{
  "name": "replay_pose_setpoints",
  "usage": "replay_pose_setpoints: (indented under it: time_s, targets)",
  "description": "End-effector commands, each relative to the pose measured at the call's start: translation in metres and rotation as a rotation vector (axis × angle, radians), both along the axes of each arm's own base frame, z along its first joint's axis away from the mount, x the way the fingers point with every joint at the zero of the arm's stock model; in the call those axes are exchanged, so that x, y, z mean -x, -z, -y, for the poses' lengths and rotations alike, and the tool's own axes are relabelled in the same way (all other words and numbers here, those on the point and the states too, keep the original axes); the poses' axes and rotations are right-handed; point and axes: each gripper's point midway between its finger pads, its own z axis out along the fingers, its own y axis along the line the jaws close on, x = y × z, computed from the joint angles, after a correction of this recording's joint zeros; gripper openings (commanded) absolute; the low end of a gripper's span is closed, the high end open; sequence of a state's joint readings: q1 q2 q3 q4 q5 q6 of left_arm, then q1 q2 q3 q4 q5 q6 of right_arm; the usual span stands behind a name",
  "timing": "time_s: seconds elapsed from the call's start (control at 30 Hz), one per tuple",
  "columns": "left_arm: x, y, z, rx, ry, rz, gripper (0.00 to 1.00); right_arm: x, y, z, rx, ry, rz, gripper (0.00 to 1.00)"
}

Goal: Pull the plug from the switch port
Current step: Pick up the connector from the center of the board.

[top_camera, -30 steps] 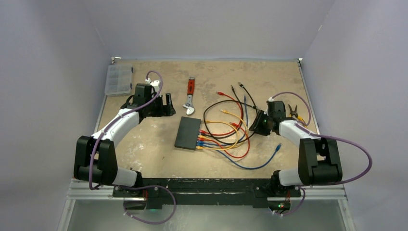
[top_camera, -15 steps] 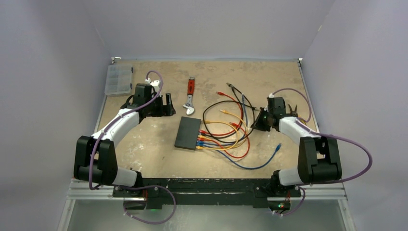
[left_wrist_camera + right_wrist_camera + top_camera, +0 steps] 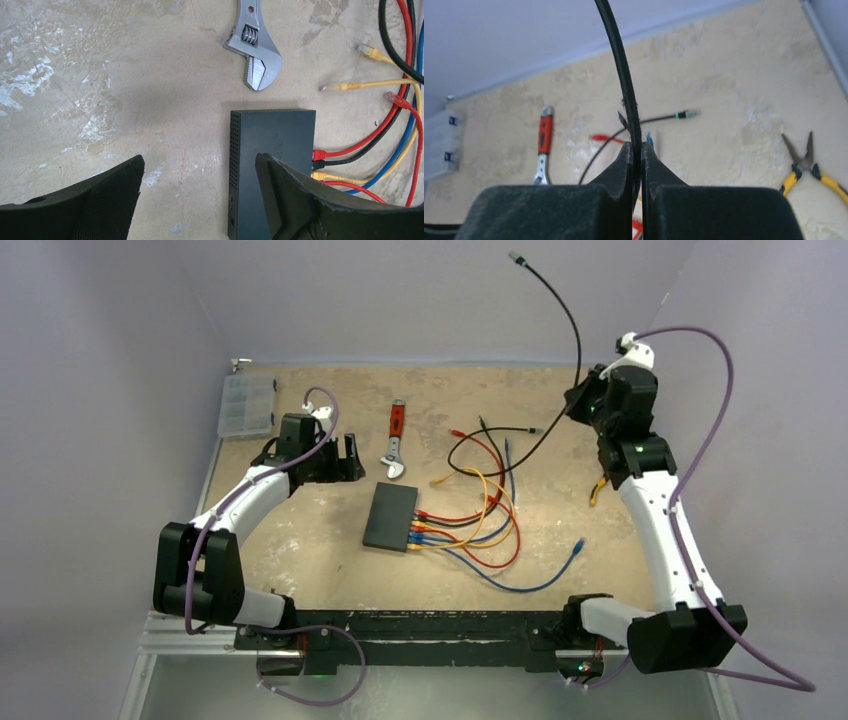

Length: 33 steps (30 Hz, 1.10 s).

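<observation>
Presently the flat matte black rectangular switch box (image 3: 390, 516) lies mid-table. Its port edge faces the right arm, and red, black, yellow and blue cords are seated along it. The small black plug (image 3: 318, 162) sits in its port between a red and a yellow one.

Handling assessment: the plug is light, hard plastic and probably latch-retained, while its cord is limp and springy. The box looks light enough to drag if the cord is tugged, so the best hold is on the plug body at the port.

The right gripper (image 3: 636, 150) is poised high over the far right corner, fingers pinched fully onto a thin black cable (image 3: 624, 75) mid-length. The cable's free connector (image 3: 516, 257) is aloft. Whether this cable leads to the seated plug cannot be traced.

The left gripper (image 3: 199, 160) hovers low beside the box, spread wide and holding nothing.
</observation>
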State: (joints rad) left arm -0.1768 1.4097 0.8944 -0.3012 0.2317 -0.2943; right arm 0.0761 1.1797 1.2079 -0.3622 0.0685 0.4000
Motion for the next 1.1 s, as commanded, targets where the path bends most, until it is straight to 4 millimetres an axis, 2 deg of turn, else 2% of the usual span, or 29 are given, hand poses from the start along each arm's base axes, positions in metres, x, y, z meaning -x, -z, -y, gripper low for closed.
replay_pose_setpoints:
  time_s: [0.0, 0.23, 0.4, 0.6, 0.73, 0.87, 0.97, 1.07]
  targets:
    - [-0.006, -0.013, 0.001, 0.012, 0.012, 0.056, 0.82, 0.002, -0.077, 0.020, 0.046, 0.085, 0.162, 0.00]
    - [-0.006, -0.013, 0.001, 0.012, 0.013, 0.056, 0.82, 0.012, -0.159, 0.032, 0.066, 0.145, 0.339, 0.00]
    - [-0.007, -0.013, 0.001, 0.010, 0.012, 0.057, 0.82, 0.021, -0.206, 0.034, 0.041, 0.162, 0.453, 0.00]
    - [-0.007, -0.013, 0.000, 0.008, 0.010, 0.057, 0.82, 0.028, -0.253, 0.024, 0.003, 0.109, 0.574, 0.00]
    - [-0.007, -0.013, -0.001, 0.005, 0.009, 0.058, 0.82, 0.027, -0.278, 0.015, -0.012, 0.060, 0.637, 0.00]
    - [-0.007, -0.013, -0.001, 0.000, 0.008, 0.057, 0.82, 0.021, -0.295, -0.008, -0.038, -0.061, 0.686, 0.00]
    - [-0.007, -0.015, -0.002, -0.004, 0.004, 0.063, 0.82, 0.013, -0.294, -0.029, -0.042, -0.180, 0.692, 0.00]
    - [-0.007, -0.015, -0.003, -0.005, 0.005, 0.063, 0.82, -0.004, -0.273, -0.041, -0.027, -0.249, 0.649, 0.00]
